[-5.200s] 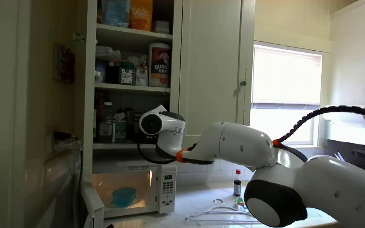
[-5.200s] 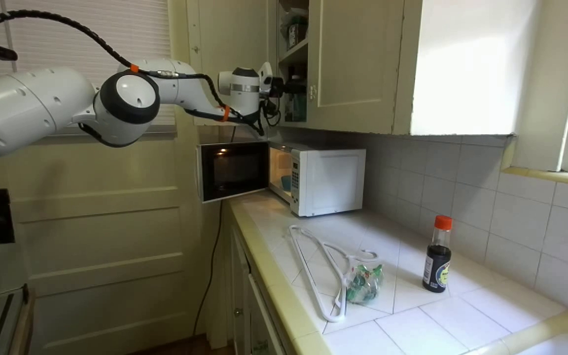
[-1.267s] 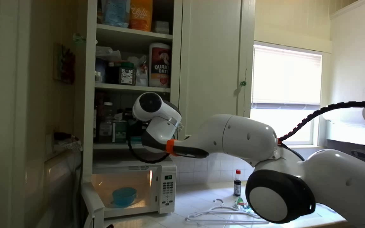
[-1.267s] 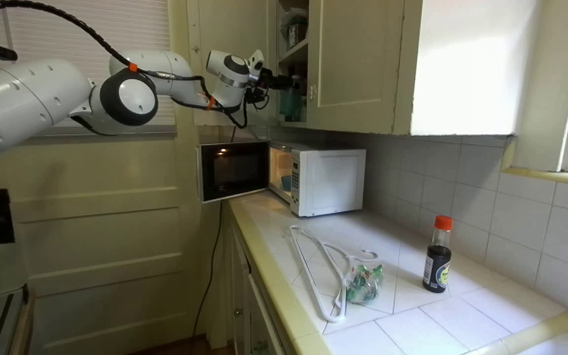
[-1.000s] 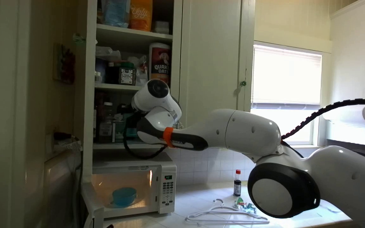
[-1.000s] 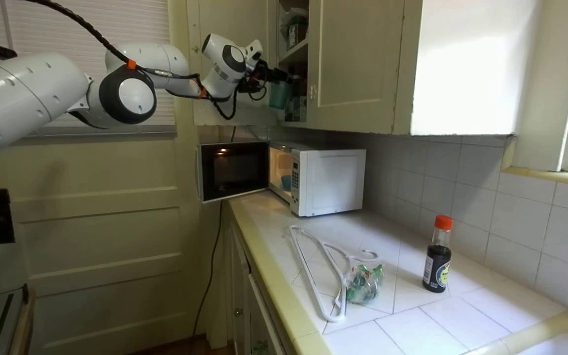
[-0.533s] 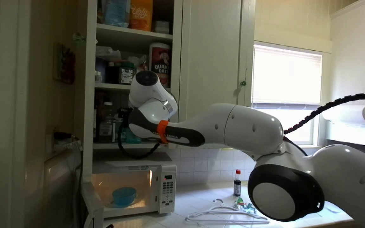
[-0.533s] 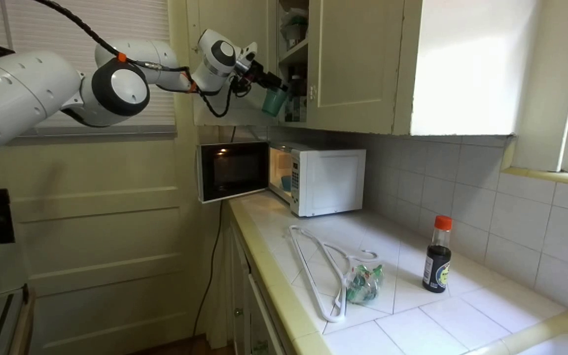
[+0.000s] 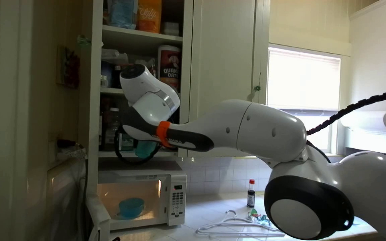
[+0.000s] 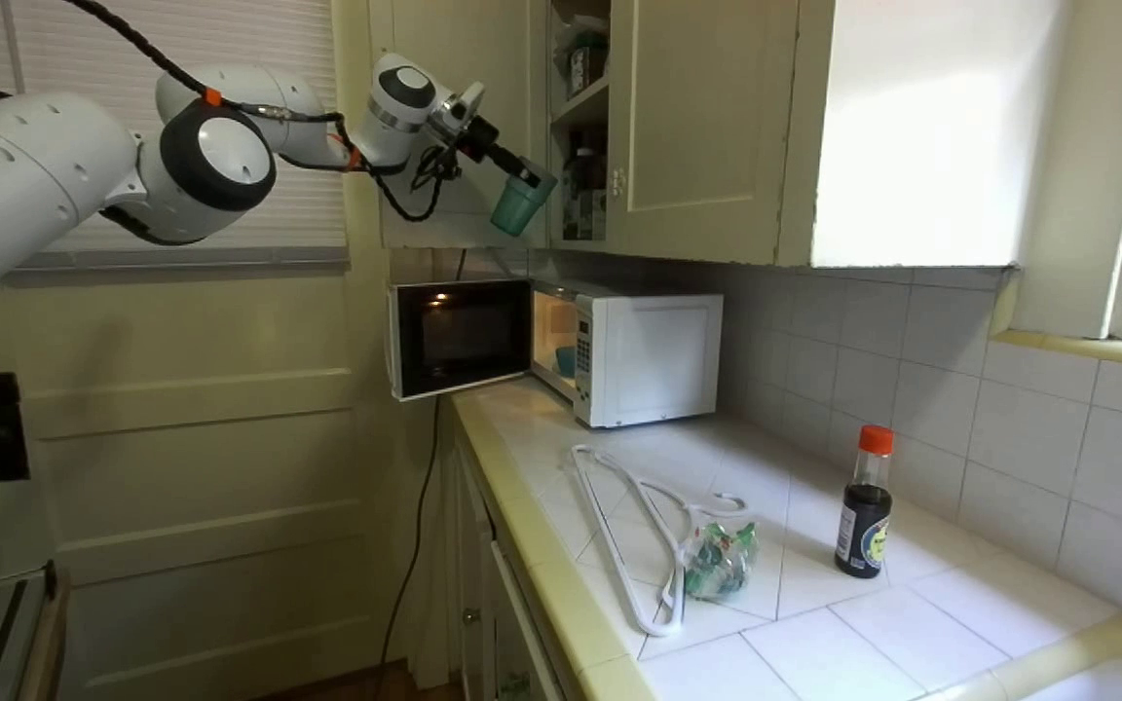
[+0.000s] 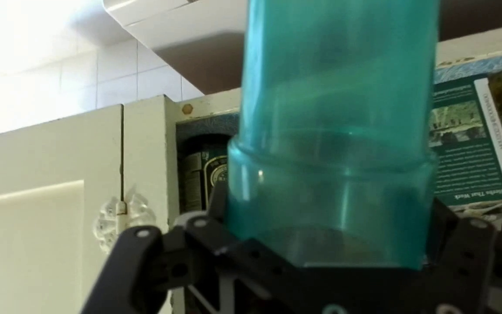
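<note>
A translucent teal cup (image 11: 338, 87) fills the middle of the wrist view, and my gripper (image 11: 331, 211) is shut on it, one finger pressed to each side near its wide end. In an exterior view the cup (image 10: 520, 206) hangs tilted in the air in front of the cupboard opening, above the microwave's open door. My gripper (image 10: 528, 177) slants down to it from the upper left. In another exterior view the cup (image 9: 145, 149) shows only partly below the wrist, and the arm hides the fingers.
The microwave (image 10: 649, 360) stands below with its door (image 10: 464, 341) open and a blue bowl (image 9: 131, 208) inside. Cupboard shelves hold bottles, boxes and an oats canister (image 9: 169, 63); a cupboard door (image 10: 707, 107) is closed. A sauce bottle (image 10: 863, 531), plastic bag (image 10: 722, 560) and hangers lie or stand on the counter.
From inside the cupboard's lower shelf my gripper has drawn back with the cup in it. The wrist has risen and tipped, so the cup now leans. Counter items have not moved.
</note>
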`<state>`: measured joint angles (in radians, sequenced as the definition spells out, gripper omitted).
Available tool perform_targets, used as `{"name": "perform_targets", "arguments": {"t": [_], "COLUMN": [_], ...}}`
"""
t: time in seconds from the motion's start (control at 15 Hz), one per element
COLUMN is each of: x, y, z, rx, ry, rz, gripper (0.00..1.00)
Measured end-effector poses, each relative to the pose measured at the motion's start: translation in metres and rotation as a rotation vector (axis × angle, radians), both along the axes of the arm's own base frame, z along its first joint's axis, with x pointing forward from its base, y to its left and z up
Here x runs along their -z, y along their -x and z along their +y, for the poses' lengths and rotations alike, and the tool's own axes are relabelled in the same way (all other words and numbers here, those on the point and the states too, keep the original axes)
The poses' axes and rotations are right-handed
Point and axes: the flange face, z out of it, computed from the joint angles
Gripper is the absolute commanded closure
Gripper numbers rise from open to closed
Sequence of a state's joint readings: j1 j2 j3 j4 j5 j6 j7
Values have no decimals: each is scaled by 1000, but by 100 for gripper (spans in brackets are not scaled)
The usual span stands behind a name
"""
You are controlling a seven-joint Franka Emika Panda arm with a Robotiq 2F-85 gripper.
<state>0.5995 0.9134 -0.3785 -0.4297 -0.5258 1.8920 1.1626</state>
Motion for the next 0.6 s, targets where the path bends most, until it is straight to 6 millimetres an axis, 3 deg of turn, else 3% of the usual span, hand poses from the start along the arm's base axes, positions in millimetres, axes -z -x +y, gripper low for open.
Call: {"name": "perform_targets", "arguments": {"t": [0.07, 0.4, 0.47, 0.6], "x": [-1, -3, -3, -3], "y": [0, 0, 0, 0], "z": [0, -3, -3, -3], "rx": [28, 92, 93, 94], "ry": [-39, -122, -123, -125], "rz": [-23, -77, -78, -78], "gripper": [4, 4, 29, 29]}}
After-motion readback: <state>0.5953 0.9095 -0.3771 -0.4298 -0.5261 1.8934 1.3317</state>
